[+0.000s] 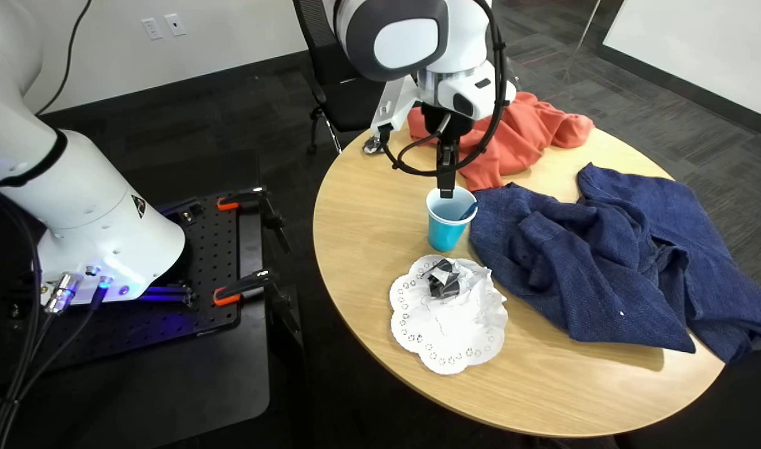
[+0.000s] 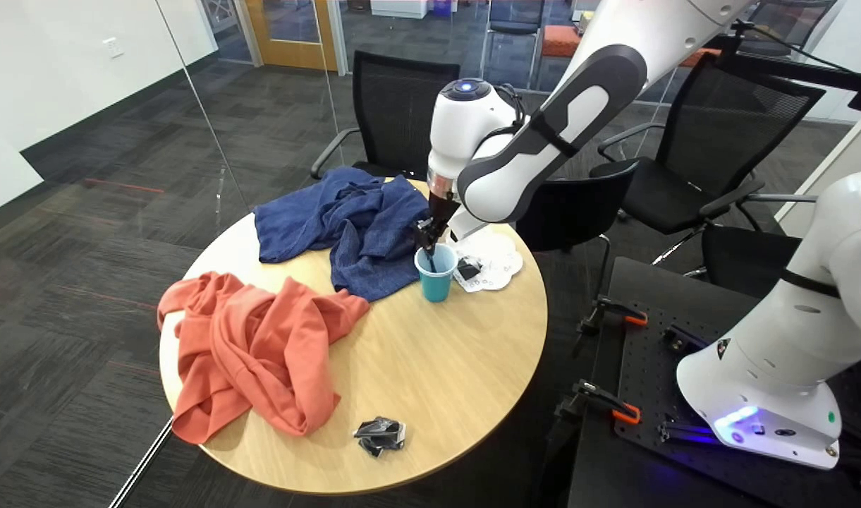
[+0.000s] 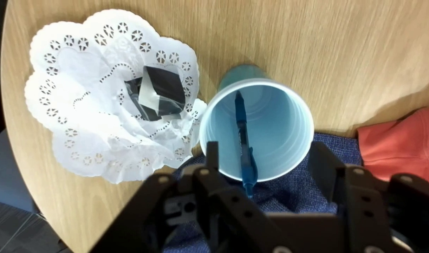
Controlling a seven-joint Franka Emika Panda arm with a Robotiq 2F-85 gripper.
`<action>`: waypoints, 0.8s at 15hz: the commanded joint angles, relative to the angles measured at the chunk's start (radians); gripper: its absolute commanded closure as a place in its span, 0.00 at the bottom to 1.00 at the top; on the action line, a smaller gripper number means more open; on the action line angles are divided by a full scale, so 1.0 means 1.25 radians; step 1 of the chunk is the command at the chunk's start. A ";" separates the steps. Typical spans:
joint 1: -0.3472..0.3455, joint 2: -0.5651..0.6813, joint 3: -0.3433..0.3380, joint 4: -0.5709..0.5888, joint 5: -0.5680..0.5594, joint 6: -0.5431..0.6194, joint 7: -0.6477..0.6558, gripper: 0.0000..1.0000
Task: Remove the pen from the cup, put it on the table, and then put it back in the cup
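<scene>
The light-blue cup (image 1: 445, 236) stands upright on the round wooden table (image 1: 368, 218); it also shows in an exterior view (image 2: 436, 288) and in the wrist view (image 3: 284, 123). The blue pen (image 3: 243, 131) leans inside the cup, its clip end sticking out over the rim. That end also shows in an exterior view (image 1: 469, 211). My gripper (image 3: 266, 161) is open above the cup, a finger on each side of the pen's upper end in the wrist view, not holding it. In the exterior views the gripper (image 1: 446, 190) (image 2: 430, 247) points down at the cup's mouth.
A white doily (image 3: 80, 116) with a crumpled black-and-silver wrapper (image 3: 161, 93) lies beside the cup. A navy cloth (image 1: 579, 262) lies close against the cup. An orange cloth (image 2: 261, 353) and another dark wrapper (image 2: 381, 434) lie farther along the table.
</scene>
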 commanded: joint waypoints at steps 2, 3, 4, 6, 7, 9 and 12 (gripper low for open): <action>0.002 0.046 -0.012 0.032 0.022 0.006 -0.038 0.59; 0.003 0.056 -0.014 0.037 0.021 0.007 -0.037 0.62; 0.003 0.066 -0.016 0.044 0.023 0.008 -0.037 0.64; 0.004 0.084 -0.017 0.056 0.027 0.007 -0.037 0.58; 0.005 0.093 -0.018 0.063 0.029 0.007 -0.038 0.58; 0.004 0.107 -0.016 0.075 0.037 0.008 -0.040 0.60; 0.005 0.123 -0.017 0.088 0.044 0.017 -0.043 0.65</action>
